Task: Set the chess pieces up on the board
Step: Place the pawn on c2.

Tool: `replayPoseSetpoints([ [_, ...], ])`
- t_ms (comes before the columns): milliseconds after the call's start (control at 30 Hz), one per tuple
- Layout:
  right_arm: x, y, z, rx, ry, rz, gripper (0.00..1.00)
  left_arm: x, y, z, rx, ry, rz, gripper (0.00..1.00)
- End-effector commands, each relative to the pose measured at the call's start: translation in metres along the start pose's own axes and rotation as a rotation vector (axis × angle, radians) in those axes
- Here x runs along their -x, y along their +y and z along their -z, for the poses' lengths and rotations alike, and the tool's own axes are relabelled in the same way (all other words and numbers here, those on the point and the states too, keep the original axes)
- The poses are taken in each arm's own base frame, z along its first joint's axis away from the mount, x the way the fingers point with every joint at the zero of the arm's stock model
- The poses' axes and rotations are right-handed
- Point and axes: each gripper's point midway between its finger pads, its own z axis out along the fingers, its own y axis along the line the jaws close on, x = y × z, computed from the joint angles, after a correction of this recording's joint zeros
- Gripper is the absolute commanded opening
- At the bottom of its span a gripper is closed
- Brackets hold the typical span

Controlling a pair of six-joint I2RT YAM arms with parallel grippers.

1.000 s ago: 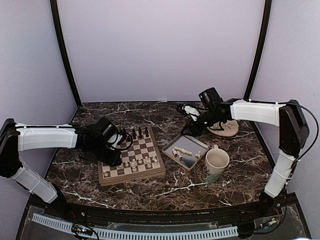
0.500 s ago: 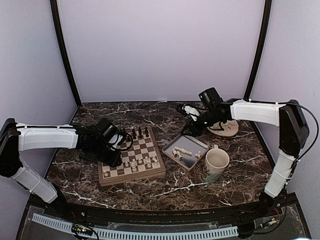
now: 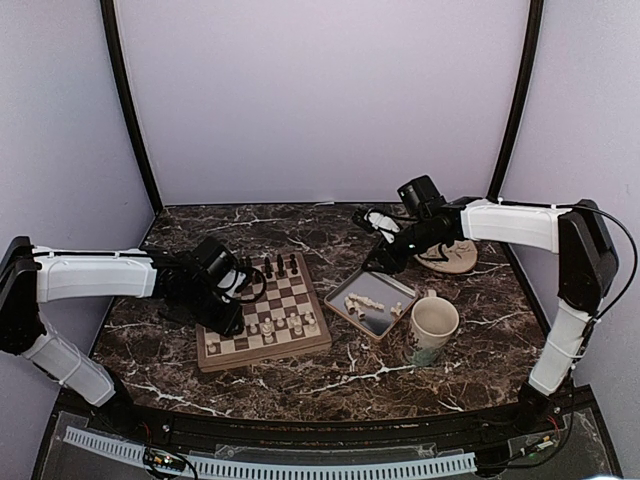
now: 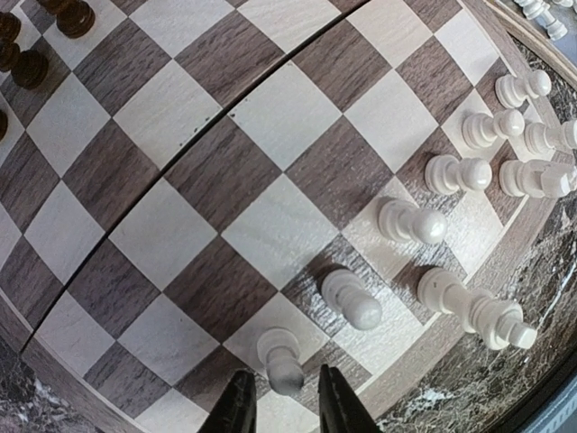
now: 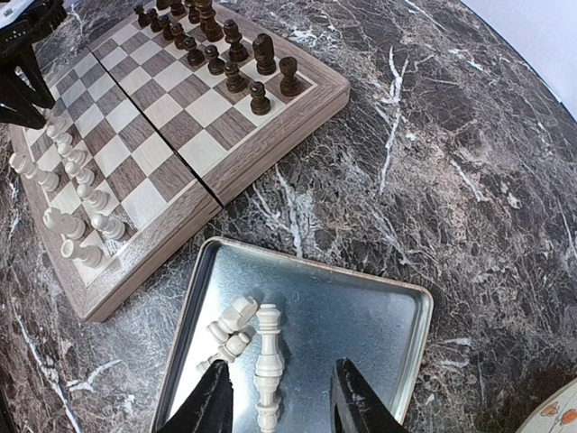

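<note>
At edge of board (image 4: 225, 180), left gripper (image 4: 287, 406) jaws slightly apart around upright white pawn (image 4: 281, 361). Right gripper (image 5: 275, 401) spread, empty, above grey tray (image 5: 361, 316) holding lying white pieces (image 5: 269, 356).

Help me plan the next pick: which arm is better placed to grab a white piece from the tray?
Right: the right gripper hovers open over the white pieces in the tray; the left gripper is at the board, jaws astride a standing pawn.
</note>
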Motion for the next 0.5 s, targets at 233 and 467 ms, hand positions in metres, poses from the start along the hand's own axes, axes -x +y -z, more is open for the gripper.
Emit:
replayPoseSetpoints([
  [233, 0.029, 0.000, 0.048, -0.073, -0.023, 0.085, 0.38, 0.061, -0.004, 0.093, 0.044, -0.238, -0.080, 0.85],
  [467, 0.024, -0.005, 0.057, -0.098, 0.062, 0.100, 0.38, 0.147, 0.005, 0.119, 0.141, -0.506, -0.041, 0.99],
])
